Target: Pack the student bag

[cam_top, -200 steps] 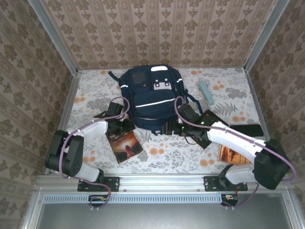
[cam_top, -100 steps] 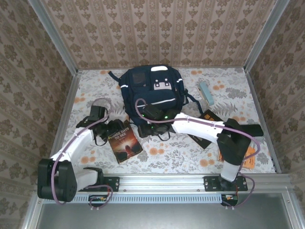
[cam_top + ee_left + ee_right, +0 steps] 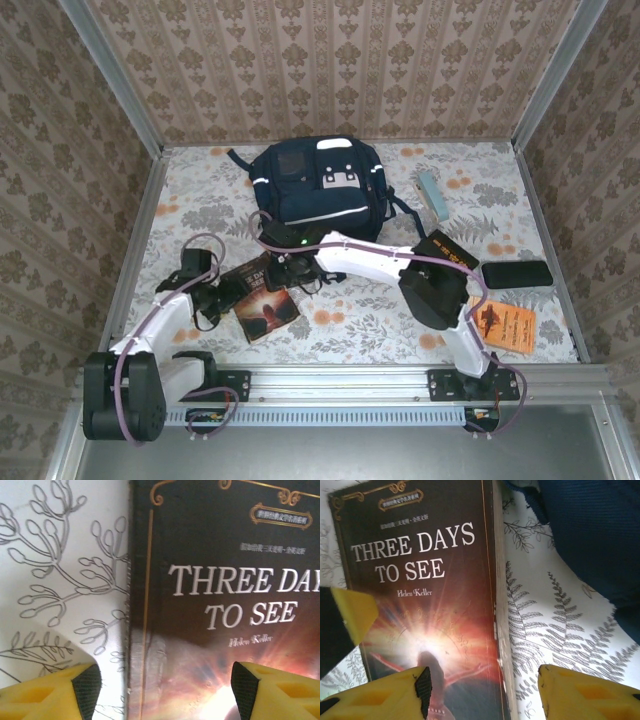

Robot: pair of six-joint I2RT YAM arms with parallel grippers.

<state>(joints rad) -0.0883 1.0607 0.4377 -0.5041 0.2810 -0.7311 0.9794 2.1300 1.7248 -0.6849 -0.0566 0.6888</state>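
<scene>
Nearest on the right, one orange booklet (image 3: 503,326) lies flat on the floral-patterned surface (image 3: 370,325). Left of centre lies one black-covered book (image 3: 420,595) lettered "THREE DAYS TO SEE" and "Helen Keller". The left pincer (image 3: 165,680) stands apart, astride the title's left edge. The right pincer (image 3: 484,685) is also apart, astride its right edge. Behind them lies the one dark navy fabric student bag (image 3: 320,190), white-striped.

One student bag (image 3: 320,190) is counted, upper centre. Three books are counted: a black titled book (image 3: 265,302) lower left of centre, a second dark book (image 3: 447,248) right of centre, partly hidden, and an orange book (image 3: 503,326) lower right. One black flat object (image 3: 516,273) and one pale blue box (image 3: 433,193) are counted at right.
</scene>
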